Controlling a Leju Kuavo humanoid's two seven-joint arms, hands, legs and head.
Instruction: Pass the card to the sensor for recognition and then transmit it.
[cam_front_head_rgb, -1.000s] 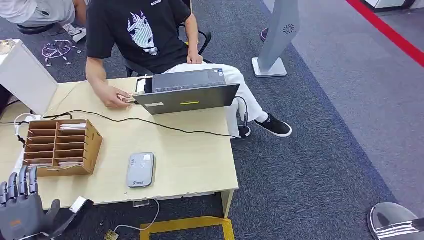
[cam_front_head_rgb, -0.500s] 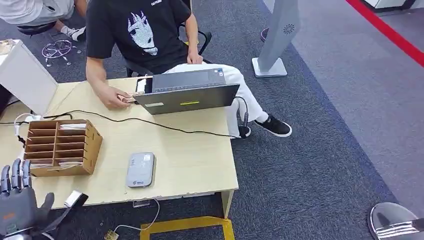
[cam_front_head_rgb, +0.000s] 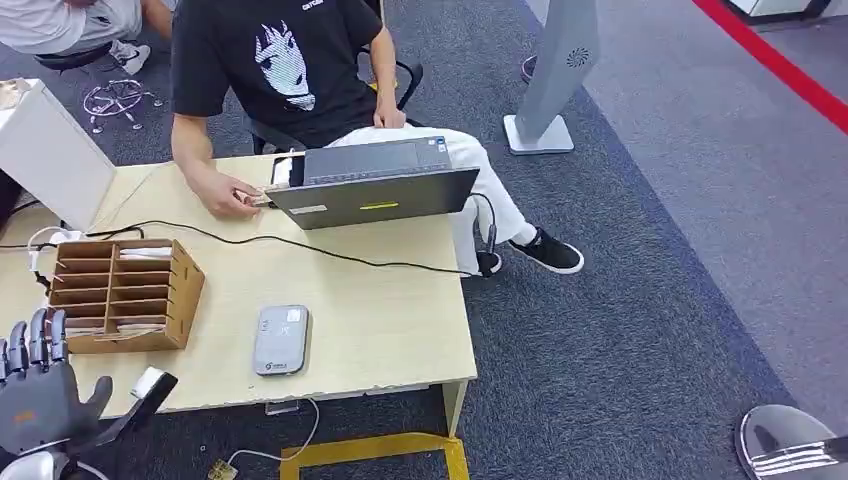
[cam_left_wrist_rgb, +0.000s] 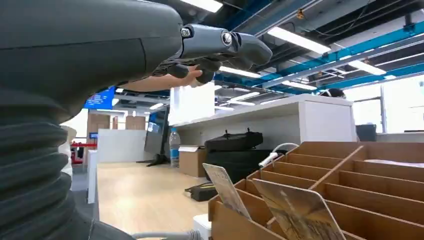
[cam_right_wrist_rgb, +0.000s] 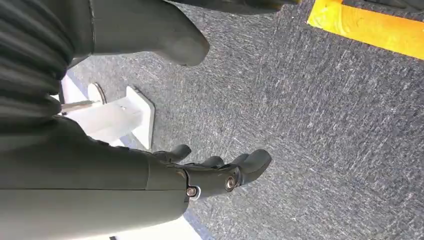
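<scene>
Step in hand appears to be the reach for a card, none picked yet. Left hand (cam_front_head_rgb: 38, 395) hovers off the table's (cam_front_head_rgb: 380, 330) near left corner, fingers spread, holding nothing. Cards (cam_left_wrist_rgb: 295, 210) stand in the brown wooden slotted rack (cam_front_head_rgb: 125, 292), just beyond it. Next move calls for pinching one card, then carrying it right to the flat grey sensor box (cam_front_head_rgb: 281, 339). Right hand (cam_right_wrist_rgb: 210, 175) hangs over carpet, fingers loosely apart, empty.

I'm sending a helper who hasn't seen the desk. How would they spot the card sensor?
On the wooden table, look near the front edge, right of the wooden card rack. The sensor is the flat grey pad lying alone there, unlike the open laptop further back.
</scene>
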